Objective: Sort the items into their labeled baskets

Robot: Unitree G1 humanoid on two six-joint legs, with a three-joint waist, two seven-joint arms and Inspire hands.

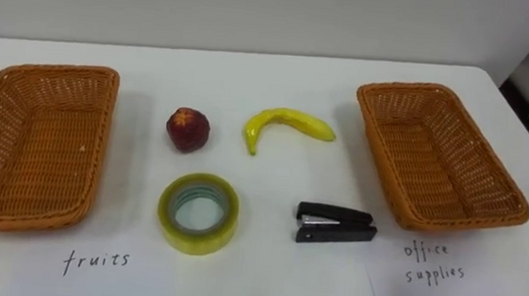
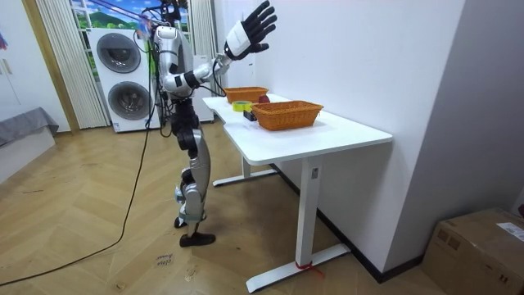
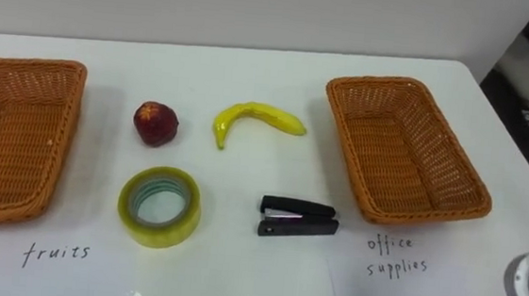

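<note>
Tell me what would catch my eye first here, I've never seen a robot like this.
Probably the robot's right hand, raised high with fingers spread as it stands at the white table. Next comes the neat layout on the table: an empty left basket and an empty right basket, one at each end. Between them lie a red fruit, a banana, a tape roll and a black stapler.

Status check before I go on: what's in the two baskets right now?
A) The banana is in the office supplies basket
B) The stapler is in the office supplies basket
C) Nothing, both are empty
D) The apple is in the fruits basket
C: the fruits basket and the office supplies basket hold nothing; the apple, banana, tape roll and stapler all lie on the table between them.
</note>
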